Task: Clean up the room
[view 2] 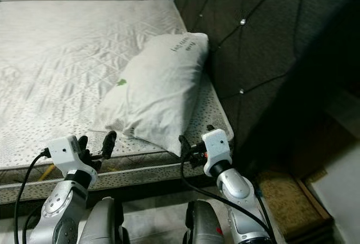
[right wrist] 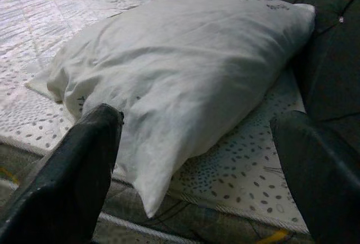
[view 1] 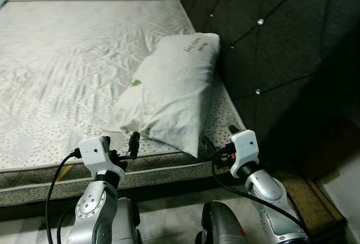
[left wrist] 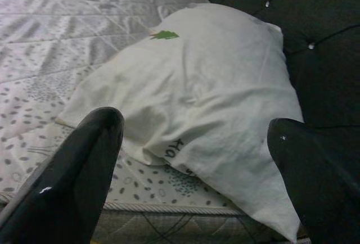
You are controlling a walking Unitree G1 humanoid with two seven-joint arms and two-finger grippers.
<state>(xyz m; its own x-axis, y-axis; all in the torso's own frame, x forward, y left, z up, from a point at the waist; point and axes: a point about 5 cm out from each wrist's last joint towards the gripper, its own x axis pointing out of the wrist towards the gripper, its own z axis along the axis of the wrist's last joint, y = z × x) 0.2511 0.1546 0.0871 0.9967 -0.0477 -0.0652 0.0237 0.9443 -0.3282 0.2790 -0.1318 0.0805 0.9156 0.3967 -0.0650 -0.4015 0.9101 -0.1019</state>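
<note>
A white pillow (view 1: 169,86) with a small green mark and dark print lies on the bare quilted mattress (view 1: 67,58). Its far end leans against the dark tufted headboard (view 1: 270,47). Its near corner hangs slightly over the mattress's front edge. My left gripper (view 1: 126,148) is open just before the pillow's near left corner, without touching it; in the left wrist view the pillow (left wrist: 214,86) lies beyond the spread fingers (left wrist: 84,165). My right gripper (view 1: 219,140) is open at the pillow's near right corner, with the pillow (right wrist: 185,69) ahead of its fingers (right wrist: 79,171).
The headboard stands along the bed's right side. A brown mat (view 1: 306,199) and a pale object (view 1: 346,188) lie on the floor to the right. A yellow strip (view 1: 64,171) shows under the mattress edge. The left part of the mattress is bare.
</note>
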